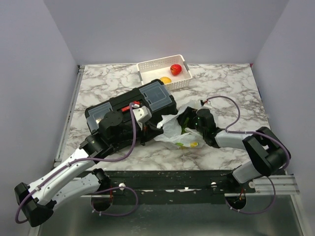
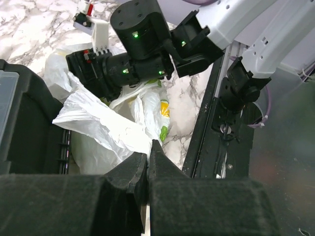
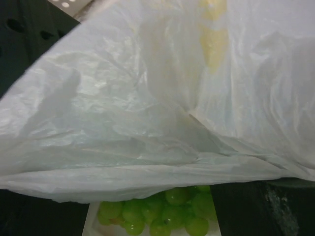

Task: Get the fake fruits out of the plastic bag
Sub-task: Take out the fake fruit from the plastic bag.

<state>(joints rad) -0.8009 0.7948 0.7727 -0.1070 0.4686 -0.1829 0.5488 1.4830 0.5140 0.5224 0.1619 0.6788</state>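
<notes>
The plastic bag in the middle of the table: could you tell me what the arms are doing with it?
The left gripper is shut on an edge of the plastic bag, beside the black toolbox. The right gripper is at the bag, jaws wide, with green grapes showing between them under the plastic. A red fruit and a yellow-orange one lie in the white basket.

surface: marble table (image 1: 98,83) | on it: black toolbox (image 1: 157,96), white basket (image 1: 147,66), plastic bag (image 1: 170,130)
</notes>
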